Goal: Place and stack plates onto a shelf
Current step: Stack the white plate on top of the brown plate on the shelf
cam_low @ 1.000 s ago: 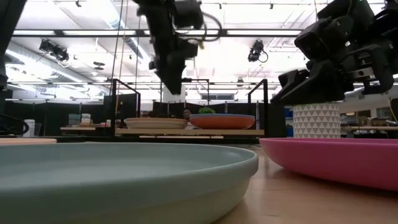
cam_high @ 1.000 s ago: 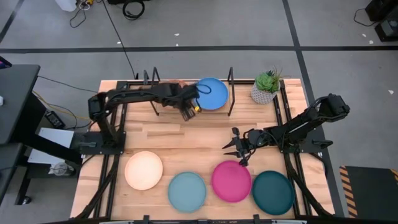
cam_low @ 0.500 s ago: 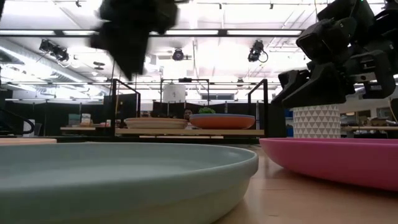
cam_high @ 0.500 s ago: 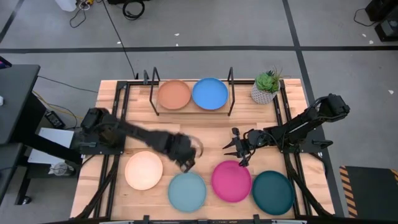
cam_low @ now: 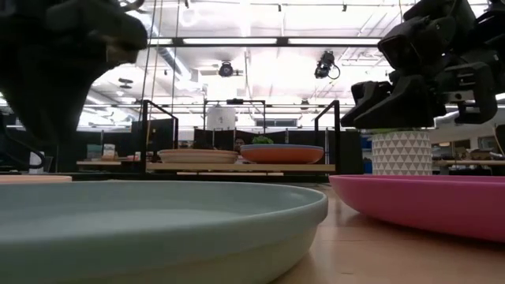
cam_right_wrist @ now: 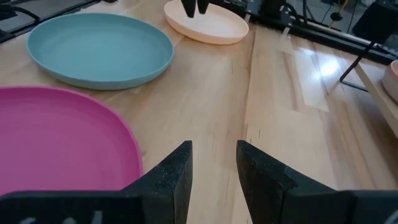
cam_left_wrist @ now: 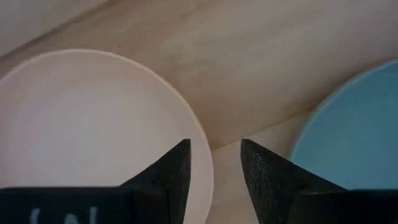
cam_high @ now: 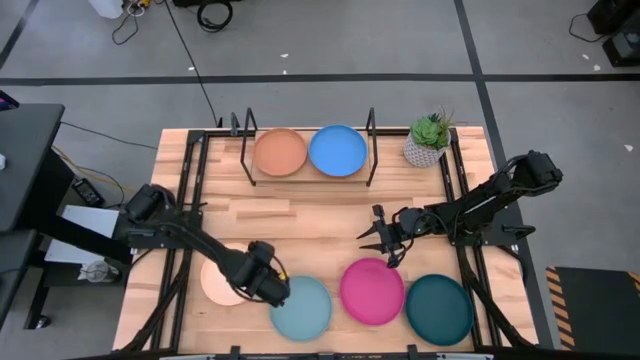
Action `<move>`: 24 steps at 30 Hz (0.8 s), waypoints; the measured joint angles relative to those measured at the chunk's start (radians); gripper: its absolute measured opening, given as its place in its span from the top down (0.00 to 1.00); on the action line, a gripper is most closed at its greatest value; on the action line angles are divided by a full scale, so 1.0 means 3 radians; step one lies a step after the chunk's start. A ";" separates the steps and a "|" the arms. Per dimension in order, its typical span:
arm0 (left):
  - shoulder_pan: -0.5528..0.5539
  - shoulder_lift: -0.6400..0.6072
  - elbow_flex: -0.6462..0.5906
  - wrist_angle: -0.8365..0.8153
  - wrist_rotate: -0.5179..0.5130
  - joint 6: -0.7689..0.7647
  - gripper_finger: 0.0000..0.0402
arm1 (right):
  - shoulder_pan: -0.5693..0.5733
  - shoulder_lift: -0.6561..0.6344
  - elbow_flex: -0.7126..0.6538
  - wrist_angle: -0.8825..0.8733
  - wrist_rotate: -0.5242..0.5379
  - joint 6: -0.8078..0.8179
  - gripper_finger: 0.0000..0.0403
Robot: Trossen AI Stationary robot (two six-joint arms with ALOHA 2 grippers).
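Peach plate [cam_left_wrist: 93, 130]: rim under the parted, empty left end effector [cam_left_wrist: 213, 165] — straddle it squarely.
Right end effector [cam_high: 383, 240]: parted, waiting.

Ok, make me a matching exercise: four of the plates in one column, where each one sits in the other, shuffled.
Things:
1. orange plate
2. peach plate
3. magenta plate
4. dark teal plate

Places:
A. last in the front row, at the right arm's end
B. on the shelf, beside the blue plate
C. under the left pincer, at its rim
D. on the table just below the right pincer

Pairs: 1-B, 2-C, 3-D, 4-A
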 joint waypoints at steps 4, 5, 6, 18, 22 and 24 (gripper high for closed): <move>-0.0027 0.0138 -0.0002 0.0018 0.0016 -0.0021 0.63 | 0.0000 0.0000 0.0000 0.0001 -0.0001 -0.0013 0.68; -0.0027 0.0169 -0.0002 0.0019 0.0019 -0.0023 0.63 | 0.0000 0.0000 0.0000 0.0001 0.0000 -0.0013 0.68; -0.0027 0.0203 -0.0002 0.0022 0.0020 -0.0019 0.63 | 0.0000 0.0000 0.0000 0.0003 -0.0001 -0.0013 0.68; -0.0025 0.0469 -0.0002 0.0030 0.0312 0.0241 0.77 | 0.0000 0.0000 0.0000 0.0036 -0.0062 0.0005 0.68; -0.0024 0.0466 0.0000 0.0053 0.0466 0.0380 0.95 | 0.0000 0.0000 0.0000 0.0042 -0.0062 0.0051 0.68; -0.0020 0.0454 0.0039 0.0044 0.0534 0.0488 0.96 | -0.0001 0.0000 0.0000 0.0043 -0.0062 0.0063 0.68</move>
